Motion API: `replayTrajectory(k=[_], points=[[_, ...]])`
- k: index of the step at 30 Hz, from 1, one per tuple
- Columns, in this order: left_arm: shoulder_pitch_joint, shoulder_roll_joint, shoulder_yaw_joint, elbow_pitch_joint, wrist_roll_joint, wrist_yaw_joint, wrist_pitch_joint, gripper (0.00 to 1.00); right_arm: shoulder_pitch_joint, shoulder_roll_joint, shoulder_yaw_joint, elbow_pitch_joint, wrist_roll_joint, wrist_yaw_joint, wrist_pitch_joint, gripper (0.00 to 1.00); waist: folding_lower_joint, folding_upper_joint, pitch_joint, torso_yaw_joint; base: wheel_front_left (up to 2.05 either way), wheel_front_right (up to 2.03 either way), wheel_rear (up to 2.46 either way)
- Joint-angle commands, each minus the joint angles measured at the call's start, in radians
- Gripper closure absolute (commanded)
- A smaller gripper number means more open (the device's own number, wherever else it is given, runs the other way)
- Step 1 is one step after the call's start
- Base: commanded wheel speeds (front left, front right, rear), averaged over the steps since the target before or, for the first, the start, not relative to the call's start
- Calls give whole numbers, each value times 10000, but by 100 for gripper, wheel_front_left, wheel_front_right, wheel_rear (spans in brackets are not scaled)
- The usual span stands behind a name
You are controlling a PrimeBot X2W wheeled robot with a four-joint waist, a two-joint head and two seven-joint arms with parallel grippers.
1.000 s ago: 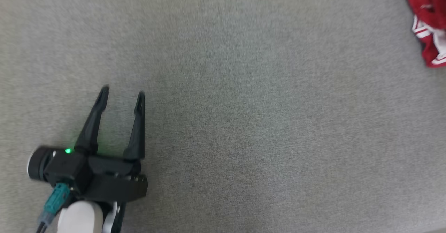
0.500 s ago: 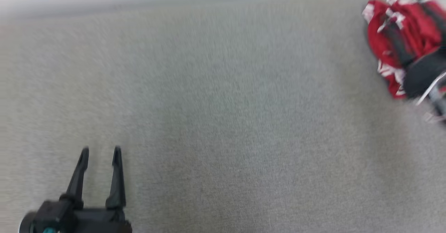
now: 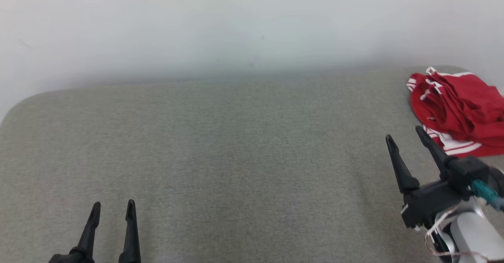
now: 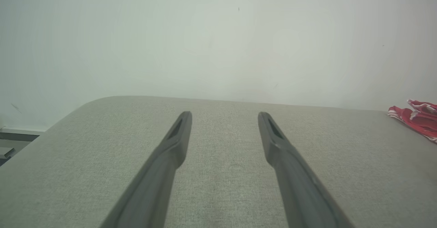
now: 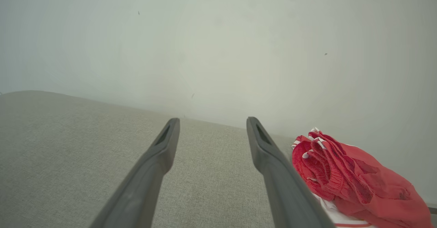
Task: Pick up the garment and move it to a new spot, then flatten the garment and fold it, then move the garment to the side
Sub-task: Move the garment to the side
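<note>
1. Bunched in loose ridges at the upper right of the head view: a red fabric garment with white stripe trim (image 3: 456, 109), on the far right end of the grey woven-cloth table (image 3: 236, 156), close under the pale wall (image 3: 236, 26).
2. Not spread flat, with no neat fold to be made out and white-striped edges poking out at top and bottom.
3. Fits two stages alike: a heap waiting to be lifted to a new spot, or a roughly folded bundle already set to the side. Not to be settled from this moment.
4. Just left of and below the garment: the right gripper (image 3: 404, 134), fingers spread wide, holding nothing. One fingertip close beside the cloth; not touching it.
5. At the lower left of the head view: the left gripper (image 3: 113, 203), fingers apart and empty, over bare table, well apart from the garment.
</note>
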Motion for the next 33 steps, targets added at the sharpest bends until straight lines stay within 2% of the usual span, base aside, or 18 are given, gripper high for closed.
replayTrajectory(k=[1, 9, 18, 24, 33], points=[[-36, -15, -17, 47, 114, -43, 0, 0, 262, 96, -144, -127, -51, -33, -35, 0, 3, 2, -443, 498, 0, 0, 0], [-129, 1, -212, 324, 211, -133, 0, 0, 2644, 1283, -1661, -1679, -903, -32, -36, 0, 3, 2, -695, 863, 0, 0, 0], [-15, 27, -156, 565, 178, -211, 0, 0, 4337, 2436, -2627, -2776, -1575, -32, -35, 0, 3, 2, -1005, 900, 0, 0, 0], [124, 22, -164, 595, 113, -252, 0, 0, 4934, 2744, -2980, -3109, -1853, -32, -35, 0, 3, 2, -1144, 821, 0, 0, 0], [236, 25, -320, 783, -185, -323, 0, 0, 4873, 2741, -2984, -3220, -1931, -32, 47, 0, 3, 2, -1189, 715, 0, 0, 0]])
